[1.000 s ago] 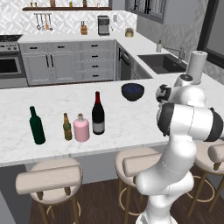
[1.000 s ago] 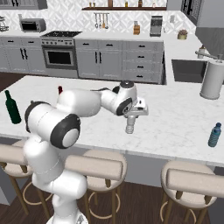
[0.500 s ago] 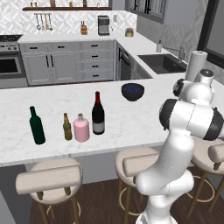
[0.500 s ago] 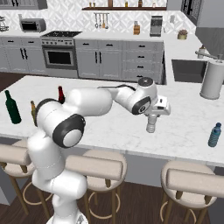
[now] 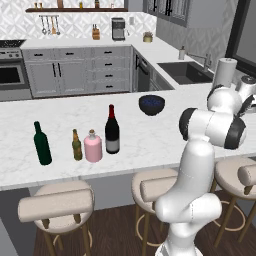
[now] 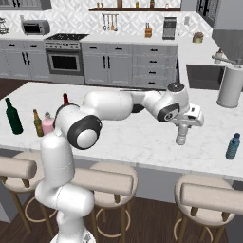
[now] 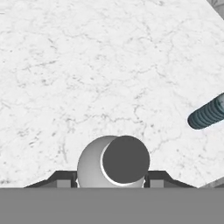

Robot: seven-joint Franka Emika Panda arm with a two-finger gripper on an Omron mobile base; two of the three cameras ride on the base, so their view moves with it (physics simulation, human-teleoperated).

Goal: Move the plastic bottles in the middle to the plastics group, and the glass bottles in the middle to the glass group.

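Note:
My gripper point(image 6: 182, 129) is shut on the small clear plastic bottle point(image 6: 181, 137), which hangs upright low over the right part of the island counter point(image 6: 142, 142). In the hand view I look down on the clear bottle point(image 7: 113, 164) and its dark cap between my fingers. A blue ribbed plastic bottle point(image 6: 232, 146) stands to the right near the counter's edge, and this blue bottle point(image 7: 208, 113) lies ahead to the right in the hand view. The dark wine bottle point(image 5: 112, 131) and the pink squat bottle point(image 5: 92, 146) stand mid-counter. Left of them stand the amber bottle point(image 5: 76, 145) and the green bottle point(image 5: 42, 144).
A dark blue bowl point(image 5: 151, 104) sits behind the wine bottle. A paper towel roll point(image 6: 230, 86) stands at the far right by the sink point(image 5: 185, 71). Stools point(image 6: 104, 182) line the counter's near side. Bare marble lies between my gripper and the blue bottle.
My arm has swung to the right along the counter with the clear bottle in its grip, closer to the blue bottle. The other bottles have not moved.

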